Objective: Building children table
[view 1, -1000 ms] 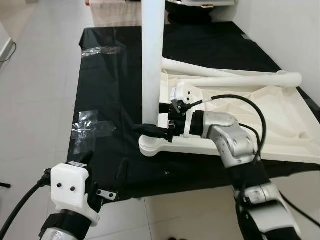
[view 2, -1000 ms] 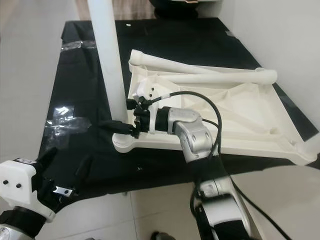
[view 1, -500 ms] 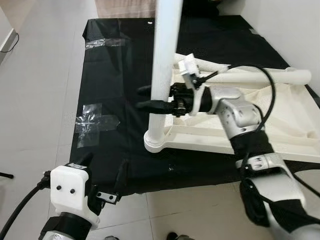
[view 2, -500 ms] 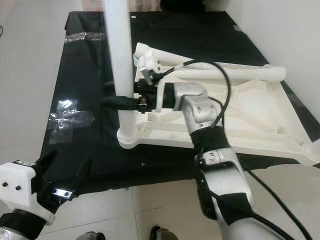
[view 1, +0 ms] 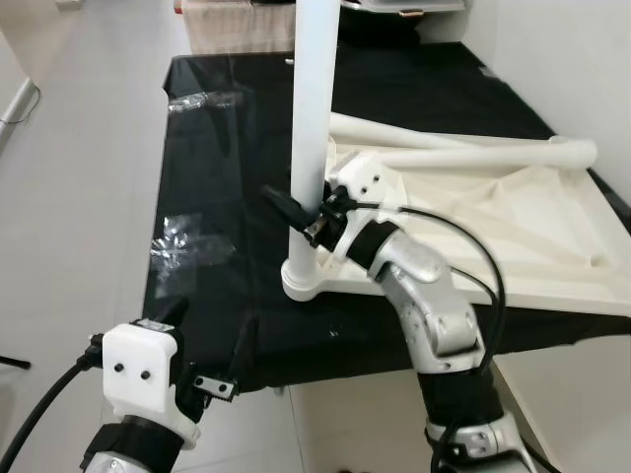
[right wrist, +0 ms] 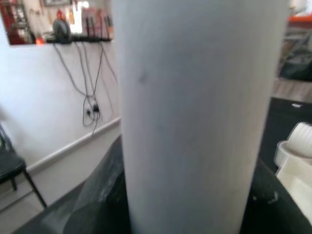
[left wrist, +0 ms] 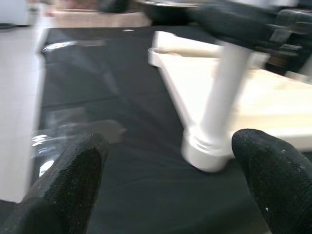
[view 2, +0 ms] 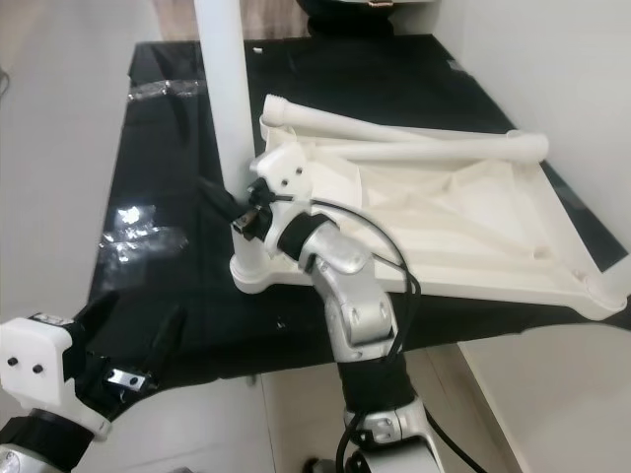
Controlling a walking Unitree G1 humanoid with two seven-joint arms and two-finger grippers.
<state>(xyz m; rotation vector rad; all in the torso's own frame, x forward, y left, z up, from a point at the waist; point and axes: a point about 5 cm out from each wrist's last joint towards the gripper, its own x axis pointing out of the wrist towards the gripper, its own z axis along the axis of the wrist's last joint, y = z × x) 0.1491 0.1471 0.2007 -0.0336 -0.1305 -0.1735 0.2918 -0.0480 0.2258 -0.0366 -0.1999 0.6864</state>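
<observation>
The white table leg (view 1: 310,148) is standing upright in the corner of the upside-down white tabletop (view 1: 513,232), which is lying on the black sheet (view 1: 222,197). The right claw (view 1: 292,209) is gripping the leg low down. The left claw (view 1: 202,340) is hanging open near the sheet's front edge.

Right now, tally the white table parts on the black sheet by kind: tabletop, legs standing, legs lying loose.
Tabletop, upside down: 1
Legs standing in a corner socket: 2, with the right pincer around one
Legs lying loose on the tabletop: 2, one long leg and one angled leg
Total: 5 white parts
The left pincer is low, near the black sheet's front edge.
</observation>
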